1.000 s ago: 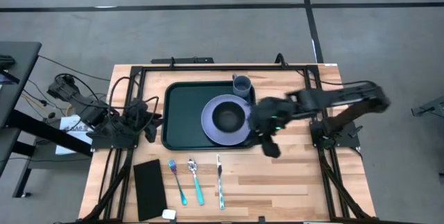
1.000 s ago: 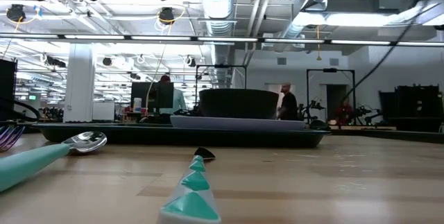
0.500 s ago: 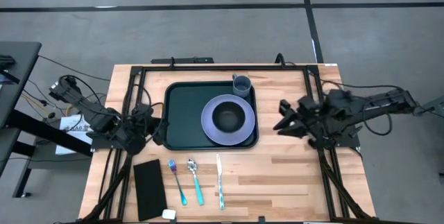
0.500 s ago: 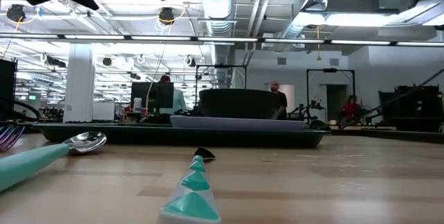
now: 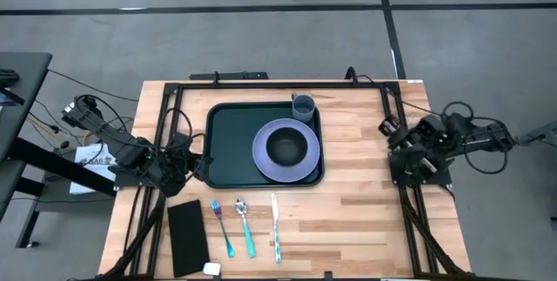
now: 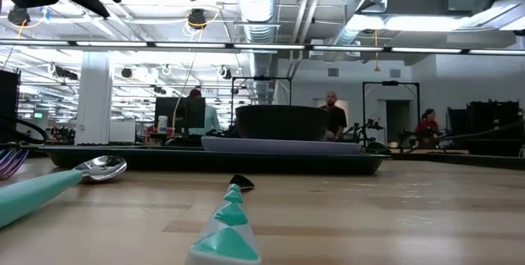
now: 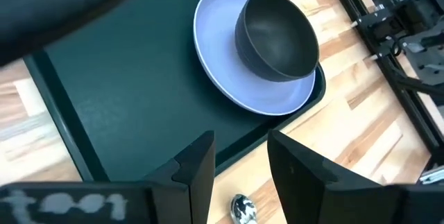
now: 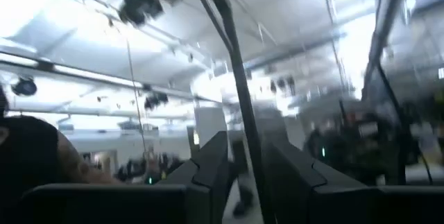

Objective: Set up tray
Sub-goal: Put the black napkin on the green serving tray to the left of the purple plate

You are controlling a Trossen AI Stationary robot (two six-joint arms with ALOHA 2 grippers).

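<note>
The dark green tray (image 5: 228,146) lies flat on the table, also in the left wrist view (image 7: 125,92) and the low view (image 6: 123,158). On its right half sits a lavender plate (image 5: 263,161) with a dark bowl (image 5: 287,146) on it. A blue-grey cup (image 5: 303,105) stands in the tray's far right corner. My left gripper (image 5: 202,161) hovers open by the tray's left rim (image 7: 241,161). My right gripper (image 5: 385,130) is pulled back at the table's right edge, open, and its wrist view (image 8: 248,168) looks into the room.
On the bare wood near the tray's near side lie a black napkin (image 5: 187,226), a teal-handled fork (image 5: 222,227), a spoon (image 5: 246,227) and a knife (image 5: 275,227). A small white piece (image 5: 211,268) sits at the near edge. Black frame rails run along both table sides.
My right arm has drawn back from beside the plate toward the table's right edge and folded up over its base, holding nothing. The tray, plate, bowl and cup have stayed where they were.
</note>
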